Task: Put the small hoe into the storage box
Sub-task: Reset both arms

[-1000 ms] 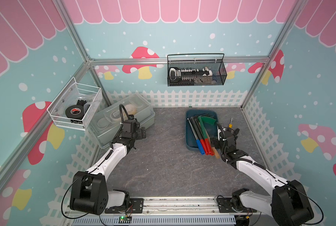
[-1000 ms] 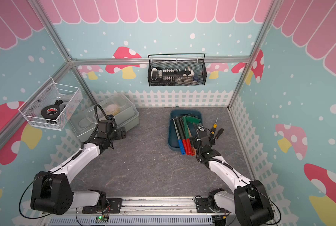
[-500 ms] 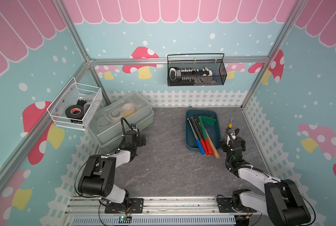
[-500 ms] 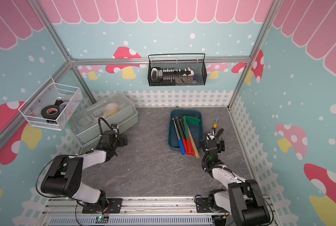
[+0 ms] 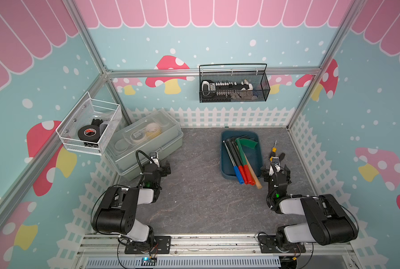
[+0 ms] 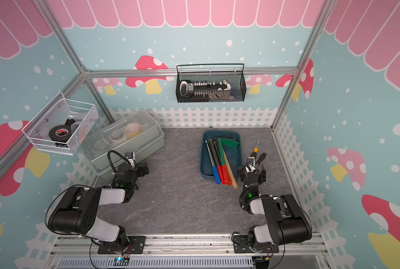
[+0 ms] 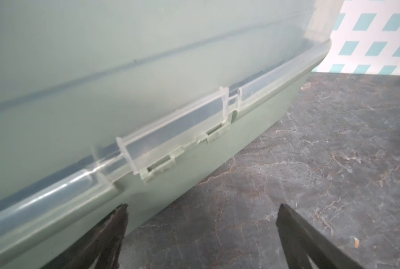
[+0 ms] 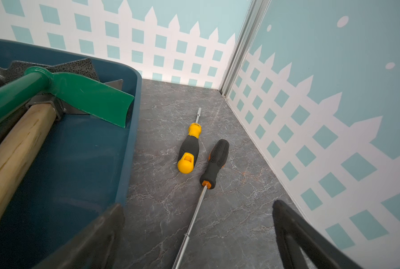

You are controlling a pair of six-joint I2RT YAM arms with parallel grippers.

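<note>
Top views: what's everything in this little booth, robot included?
storage box: one, dark teal-blue, floor, back right.
hoes: about four, green, black, wooden, in the storage box, handles overhanging.
screwdrivers: two, yellow-black and orange-black, floor beside the storage box.
lidded box: one, clear, floor, back left.
wire basket: one, black, back wall.
mesh basket: one, white, left wall, holds black tape roll.
left gripper: one, black, open, by lidded box.
right gripper: one, black, open, by screwdrivers.

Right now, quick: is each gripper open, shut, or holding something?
Left gripper: open, holding nothing.
Right gripper: open, holding nothing.
</note>
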